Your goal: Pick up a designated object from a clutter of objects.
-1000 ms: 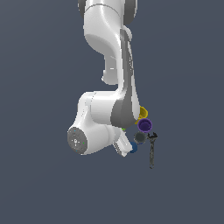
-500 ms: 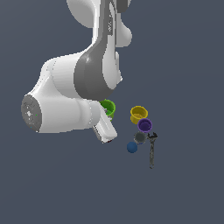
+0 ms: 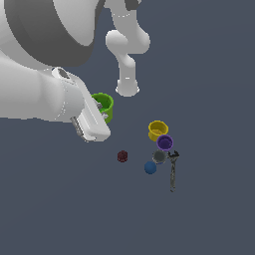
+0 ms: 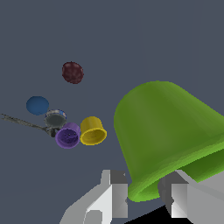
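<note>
At the exterior view's left, a large white robot arm (image 3: 35,94) is seen, its gripper (image 3: 102,110) pinched on the rim of a lime-green cup (image 3: 104,104). In the wrist view the cup's wall is clamped between the two grey fingers (image 4: 116,192), one inside and one outside. The cup is held well apart from the rest. Further right lie a dark red piece (image 3: 122,156), a blue ball (image 3: 150,168), then a yellow cup (image 3: 158,130), purple cup (image 3: 165,143) and grey cup (image 3: 159,157) clustered together, with a grey wrench (image 3: 173,172) just beside them.

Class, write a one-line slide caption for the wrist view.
The hand grips the rim of the thick-walled lime-green cup, with the remaining clutter beyond.
</note>
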You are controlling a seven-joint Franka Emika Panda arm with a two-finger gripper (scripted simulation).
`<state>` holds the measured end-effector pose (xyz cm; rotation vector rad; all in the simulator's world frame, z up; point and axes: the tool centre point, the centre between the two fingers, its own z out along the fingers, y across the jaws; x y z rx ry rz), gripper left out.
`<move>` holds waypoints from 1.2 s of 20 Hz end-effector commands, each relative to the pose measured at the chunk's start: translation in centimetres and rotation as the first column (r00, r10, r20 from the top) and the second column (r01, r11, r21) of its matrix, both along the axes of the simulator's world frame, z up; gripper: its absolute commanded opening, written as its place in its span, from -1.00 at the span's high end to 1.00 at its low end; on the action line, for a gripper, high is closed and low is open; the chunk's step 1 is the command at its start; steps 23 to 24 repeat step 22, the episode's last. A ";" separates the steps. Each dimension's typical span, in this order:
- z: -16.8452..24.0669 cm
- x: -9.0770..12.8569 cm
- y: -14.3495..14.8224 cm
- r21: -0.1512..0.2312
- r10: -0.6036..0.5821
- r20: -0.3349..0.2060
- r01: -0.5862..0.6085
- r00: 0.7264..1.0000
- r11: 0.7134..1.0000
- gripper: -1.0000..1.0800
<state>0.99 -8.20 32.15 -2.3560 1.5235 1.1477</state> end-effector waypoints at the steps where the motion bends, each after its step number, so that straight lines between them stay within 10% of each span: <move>1: 2.1 -0.2 -1.4 0.000 0.001 0.000 -0.001 1.000 1.000 1.00; 24: 8.2 -0.5 -5.7 0.002 0.004 0.001 -0.004 1.000 1.000 1.00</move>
